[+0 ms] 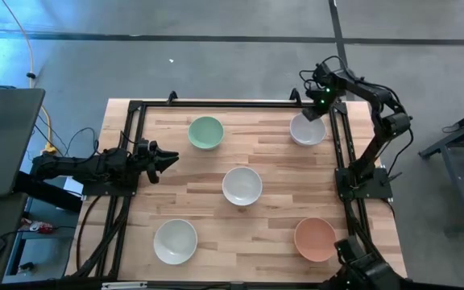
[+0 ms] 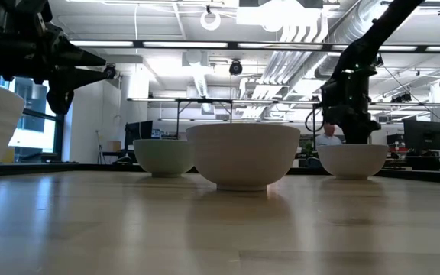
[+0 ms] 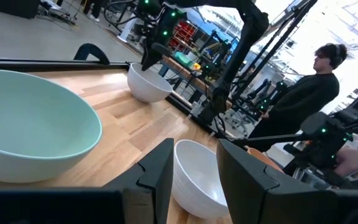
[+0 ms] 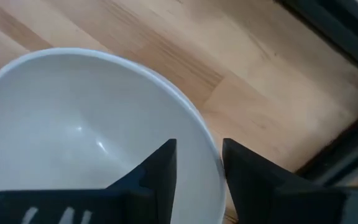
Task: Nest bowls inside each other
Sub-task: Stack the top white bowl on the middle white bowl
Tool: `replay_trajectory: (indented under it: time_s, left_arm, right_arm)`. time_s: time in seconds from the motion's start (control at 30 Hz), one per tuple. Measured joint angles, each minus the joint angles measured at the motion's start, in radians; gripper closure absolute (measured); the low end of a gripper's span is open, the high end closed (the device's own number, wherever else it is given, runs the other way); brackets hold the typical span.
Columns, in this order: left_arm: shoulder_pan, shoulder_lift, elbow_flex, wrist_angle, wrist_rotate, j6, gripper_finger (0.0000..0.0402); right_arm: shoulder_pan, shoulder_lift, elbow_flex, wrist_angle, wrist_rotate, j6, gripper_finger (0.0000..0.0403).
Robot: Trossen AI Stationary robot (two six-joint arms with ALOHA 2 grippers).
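Observation:
Five bowls stand upright on their bases on the wooden table. The pale green bowl [image 1: 206, 133] is far left, and a white bowl [image 1: 307, 130] is far right. Another white bowl [image 1: 242, 185] sits in the centre, the third white bowl [image 1: 175, 241] near left, and the salmon-orange bowl [image 1: 315, 239] near right. My right gripper [image 4: 199, 165] is open at the far-right white bowl [image 4: 73, 124], pointing down. One finger is inside its rim [image 4: 207, 143] and one is outside. My left gripper [image 3: 194, 168] is open and waits level at the table's left edge [image 1: 167, 157], above the wood.
Black frame rails [image 1: 341, 161] run along the table's left, far and right sides. A person [image 3: 309, 93] stands beyond the table's right side. Bare wood lies between the bowls, which stand well apart.

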Motion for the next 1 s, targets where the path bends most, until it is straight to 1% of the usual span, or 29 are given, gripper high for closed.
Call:
replay_trajectory:
  time_s: [0.2,0.47,0.6,0.73,1.0]
  left_arm:
    - [0.000,0.000,0.000,0.000,-0.001,0.000,0.0289]
    - [0.000,0.000,0.000,0.000,-0.008,-0.008,0.0289]
    - [0.000,0.000,0.000,0.000,-0.011,-0.008,0.0289]
    - [0.000,0.000,0.000,0.000,-0.011,-0.008,0.0289]
    - [0.000,0.000,0.000,0.000,-0.011,-0.008,0.0289]
  right_arm:
    - [0.000,0.000,-0.020,0.034,-0.006,-0.004,0.0289]
    - [0.000,0.000,-0.020,0.041,-0.008,-0.011,0.0352]
    - [0.000,0.000,-0.020,0.039,-0.032,-0.011,0.0373]
    - [0.000,0.000,-0.020,0.040,-0.075,0.014,0.0377]
    - [0.011,0.000,-0.020,0.019,-0.080,0.032,0.0378]
